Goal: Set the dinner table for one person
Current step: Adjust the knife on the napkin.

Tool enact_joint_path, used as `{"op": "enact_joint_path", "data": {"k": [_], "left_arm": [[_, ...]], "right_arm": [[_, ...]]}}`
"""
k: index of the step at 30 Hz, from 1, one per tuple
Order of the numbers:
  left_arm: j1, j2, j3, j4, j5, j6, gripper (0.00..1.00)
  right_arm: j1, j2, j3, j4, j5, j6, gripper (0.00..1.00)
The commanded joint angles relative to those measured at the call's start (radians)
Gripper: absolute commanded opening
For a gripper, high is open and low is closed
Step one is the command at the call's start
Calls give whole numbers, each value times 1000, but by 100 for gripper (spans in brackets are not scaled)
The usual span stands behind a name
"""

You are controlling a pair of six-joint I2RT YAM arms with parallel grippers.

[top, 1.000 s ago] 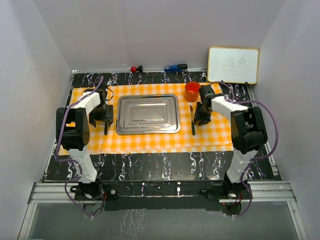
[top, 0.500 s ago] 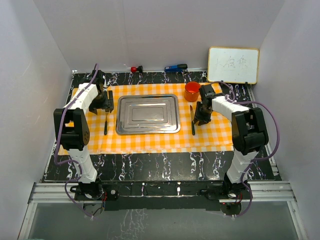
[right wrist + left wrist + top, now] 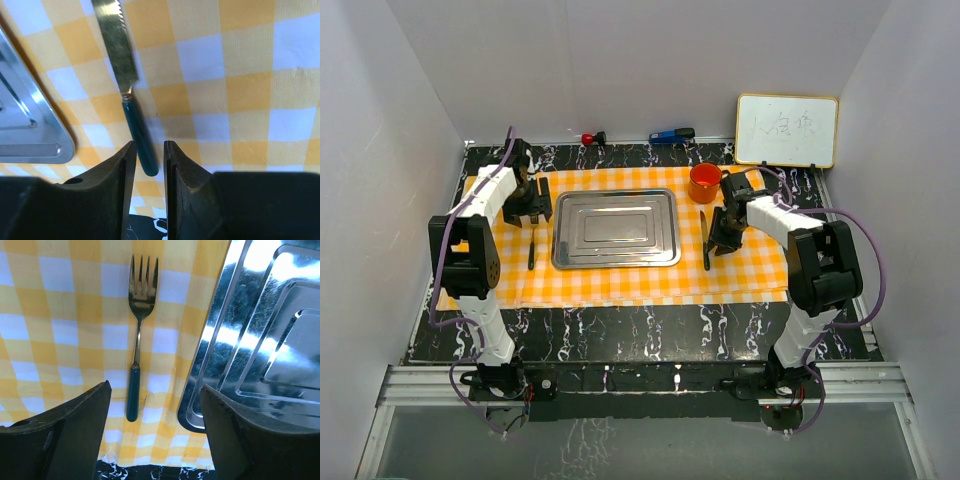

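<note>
fork (image 3: 136,347) left of the tray (image 3: 616,263) and knife (image 3: 122,60) right of it lie on the cloth (image 3: 620,285) across the mid-frame tabletop (image 3: 620,330) as a setting wants, so the left tool (image 3: 155,390) hangs wide and empty over the fork, the right tool (image 3: 150,145) narrow and empty by the knife.

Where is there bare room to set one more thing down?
Free: the empty tray; the cloth strip between tray and the cloth's near edge; the bare table band along the near side. Crowded: fork close beside the tray's left, knife and cup on its right.
</note>
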Motion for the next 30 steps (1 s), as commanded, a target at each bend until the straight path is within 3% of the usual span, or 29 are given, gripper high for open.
{"op": "enact_joint_path", "data": {"k": [1,30], "left_arm": [[-4,10,51,2,36,-24,71],[-5,22,47,6,15,-27,71]], "right_arm": [[8,-33,-26,37,13,13,27],[32,67,-1,82,8,17,25]]}}
